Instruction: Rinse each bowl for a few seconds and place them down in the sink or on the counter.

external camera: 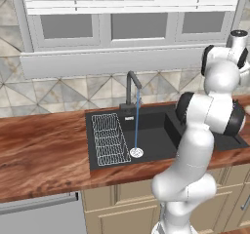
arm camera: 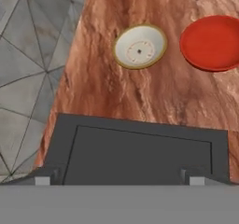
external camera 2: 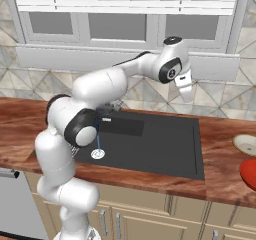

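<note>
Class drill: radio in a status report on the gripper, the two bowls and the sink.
Gripper open, empty, above the sink. Cream bowl and red bowl side by side on counter, untouched. Faucet running. Nothing in the way.

A glossy red bowl (arm camera: pixel 212 42) and a cream bowl (arm camera: pixel 139 46) with a tan rim sit on the reddish-brown wood-grain counter (arm camera: pixel 140 92), beside the black sink (external camera: pixel 146 130) with its white wire rack (external camera: pixel 108 139).

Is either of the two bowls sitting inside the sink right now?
No: in the hand view the cream bowl and the red bowl both rest on the counter beyond the sink.
</note>
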{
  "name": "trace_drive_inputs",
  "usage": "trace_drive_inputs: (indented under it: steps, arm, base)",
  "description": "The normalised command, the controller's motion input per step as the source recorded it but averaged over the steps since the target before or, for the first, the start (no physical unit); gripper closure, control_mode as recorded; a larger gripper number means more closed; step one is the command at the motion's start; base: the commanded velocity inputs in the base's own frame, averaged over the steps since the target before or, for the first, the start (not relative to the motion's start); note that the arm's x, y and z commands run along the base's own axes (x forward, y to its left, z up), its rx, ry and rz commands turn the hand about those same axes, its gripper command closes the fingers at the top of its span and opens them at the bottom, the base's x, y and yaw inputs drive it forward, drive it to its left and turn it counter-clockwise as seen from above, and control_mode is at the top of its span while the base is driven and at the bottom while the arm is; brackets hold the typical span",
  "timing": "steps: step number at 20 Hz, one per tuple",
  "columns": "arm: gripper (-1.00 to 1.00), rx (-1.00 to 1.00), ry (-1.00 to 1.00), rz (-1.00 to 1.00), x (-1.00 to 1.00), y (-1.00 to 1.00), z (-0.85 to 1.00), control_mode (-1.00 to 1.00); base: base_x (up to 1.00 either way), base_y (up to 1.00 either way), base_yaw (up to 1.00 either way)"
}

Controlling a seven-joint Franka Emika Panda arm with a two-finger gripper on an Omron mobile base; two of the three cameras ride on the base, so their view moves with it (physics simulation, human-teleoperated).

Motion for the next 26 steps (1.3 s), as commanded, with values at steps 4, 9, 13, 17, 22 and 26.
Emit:
trace_drive_inputs:
  steps: [4, 9, 13, 17, 22, 26]
  arm:
    - [-1.0, 0.05, 0.38, -0.22, 0.0, -0.62, 0.03, -1.0]
    - [-1.0, 0.1, -0.02, -0.18, -0.26, -0.51, -0.13, -1.0]
    - [-1.0, 0.15, -0.13, -0.15, -0.38, -0.43, -0.14, -1.0]
    - [-1.0, 0.18, -0.08, -0.17, -0.48, -0.36, -0.22, -1.0]
    - [-1.0, 0.09, -0.05, -0.16, -0.39, -0.29, -0.18, -1.0]
    - [-1.0, 0.04, -0.01, -0.16, -0.32, -0.37, -0.04, -1.0]
  base:
    - [0.0, 0.0, 0.0]
    - [0.0, 0.0, 0.0]
    - [0.0, 0.0, 0.0]
    - [0.0, 0.0, 0.0]
    - [0.0, 0.0, 0.0]
    - [0.0, 0.0, 0.0]
